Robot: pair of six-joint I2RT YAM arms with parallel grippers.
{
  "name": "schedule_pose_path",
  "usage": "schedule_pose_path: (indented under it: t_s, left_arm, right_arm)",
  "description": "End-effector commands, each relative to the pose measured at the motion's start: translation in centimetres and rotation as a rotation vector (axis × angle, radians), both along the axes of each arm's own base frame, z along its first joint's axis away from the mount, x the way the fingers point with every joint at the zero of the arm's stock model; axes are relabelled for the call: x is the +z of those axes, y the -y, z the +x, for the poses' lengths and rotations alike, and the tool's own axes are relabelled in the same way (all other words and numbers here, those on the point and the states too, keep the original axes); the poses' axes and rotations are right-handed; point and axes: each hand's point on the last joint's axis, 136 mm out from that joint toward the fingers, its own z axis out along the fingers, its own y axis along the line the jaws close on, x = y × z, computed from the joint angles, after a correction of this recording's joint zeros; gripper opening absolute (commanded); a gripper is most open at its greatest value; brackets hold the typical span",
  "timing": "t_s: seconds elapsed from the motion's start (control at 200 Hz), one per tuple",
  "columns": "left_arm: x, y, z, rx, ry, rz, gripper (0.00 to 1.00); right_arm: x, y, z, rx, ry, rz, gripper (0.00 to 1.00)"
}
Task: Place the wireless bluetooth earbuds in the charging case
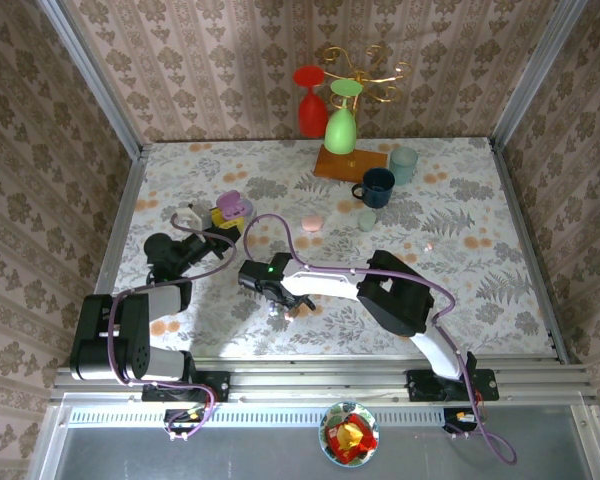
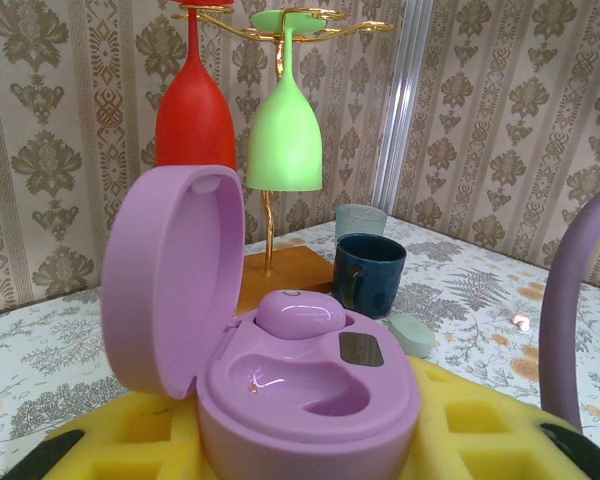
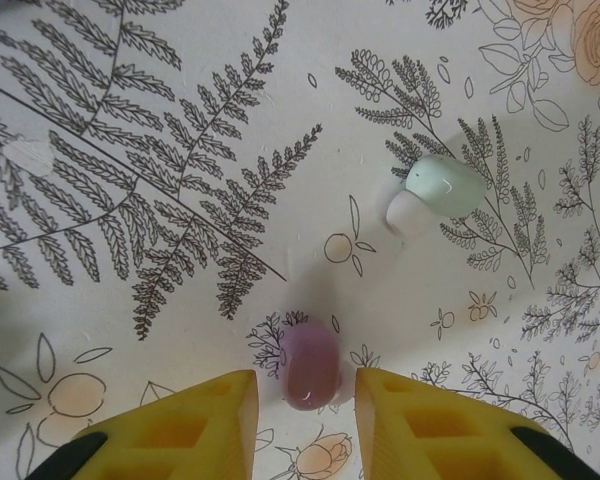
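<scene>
My left gripper (image 1: 223, 222) is shut on the purple charging case (image 2: 310, 400), with the yellow pads (image 2: 120, 430) on either side of its base. The case's lid stands open to the left. One purple earbud (image 2: 300, 315) sits in the rear socket and the front socket is empty. In the right wrist view a second purple earbud (image 3: 310, 365) lies on the tablecloth between the yellow fingertips of my right gripper (image 3: 305, 390). That gripper is open, with a narrow gap on each side of the bud. A mint-and-white earbud (image 3: 430, 190) lies further off.
A closed pink case (image 1: 312, 222) and a mint case (image 1: 368, 220) lie mid-table. Behind them stand a dark blue mug (image 1: 377, 187), a pale teal cup (image 1: 403, 165) and a gold rack on a wooden base (image 1: 350, 163) holding red and green glasses.
</scene>
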Motion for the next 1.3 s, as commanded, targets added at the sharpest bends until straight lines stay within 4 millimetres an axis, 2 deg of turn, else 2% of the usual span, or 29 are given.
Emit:
schedule_pose_path:
  t_s: [0.0, 0.56, 0.7, 0.815, 0.945, 1.045, 1.295]
  left_arm:
    - [1.2, -0.2, -0.4, 0.001, 0.037, -0.013, 0.29]
    - [1.2, 0.0, -0.7, -0.014, 0.038, -0.011, 0.29]
    - [1.2, 0.0, -0.8, -0.013, 0.038, -0.011, 0.29]
    - [1.1, 0.1, -0.8, -0.014, 0.047, -0.004, 0.29]
    - [1.1, 0.9, -1.0, -0.023, 0.069, 0.011, 0.29]
    - [1.1, 1.8, -1.2, -0.035, 0.091, 0.025, 0.29]
    - [0.4, 5.1, -1.7, -0.093, 0.137, 0.068, 0.29]
  right_arm:
    - [0.1, 0.1, 0.5, 0.018, 0.033, -0.057, 0.31]
    - [-0.7, 0.2, 0.8, 0.033, 0.025, -0.094, 0.21]
    - [0.0, 0.2, 0.9, 0.031, 0.037, -0.080, 0.18]
    - [1.4, 0.2, 1.1, 0.006, 0.049, 0.005, 0.17]
    - [3.8, 0.5, 1.4, -0.059, 0.047, 0.223, 0.17]
    - [6.6, 0.5, 1.6, -0.091, 0.043, 0.442, 0.16]
    - [16.0, 0.3, 2.4, -0.080, -0.014, 1.101, 0.18]
